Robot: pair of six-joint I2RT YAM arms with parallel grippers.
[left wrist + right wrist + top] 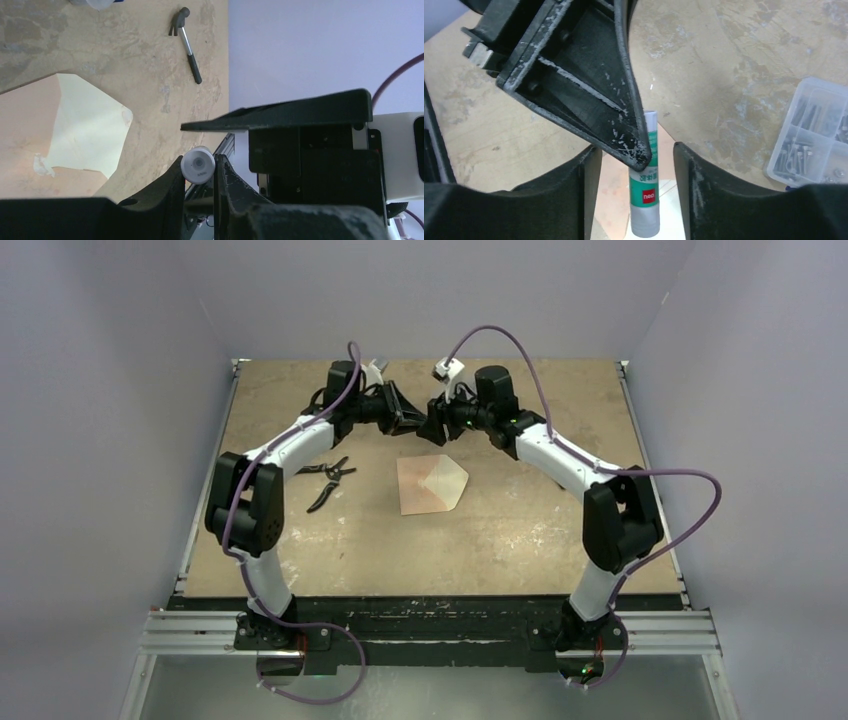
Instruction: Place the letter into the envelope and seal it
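Envelope (428, 488) lay flat near the middle of the table (520, 530), about halfway between the left and right edges. Its pointed flap (87, 127) was open, turned toward the right edge and showing its pale cream inner face, while the body was salmon-tan.

Both arms reached inward and met above the table just beyond the envelope's far side, toward the far edge. The left gripper (198, 170) was pinching a glue stick (644, 192), one black finger pressed against each side of the stick's white round end. The stick was white with a green label band. In the right wrist view it ran lengthwise over the envelope. It did not touch the paper.

The right gripper (634, 149) stood spread, one finger on each side of the stick with a clear gap on both sides, holding nothing. One finger of the left gripper crossed in front of the stick between those open fingers.

A pair of black-handled pliers (328, 478) lay on the table left of the envelope, apart from it and toward the left edge. A small hammer (187, 47) lay close to one table edge by the wall. A clear compartment box (811, 137) of small metal parts sat on the table in the right wrist view, well apart from the stick.
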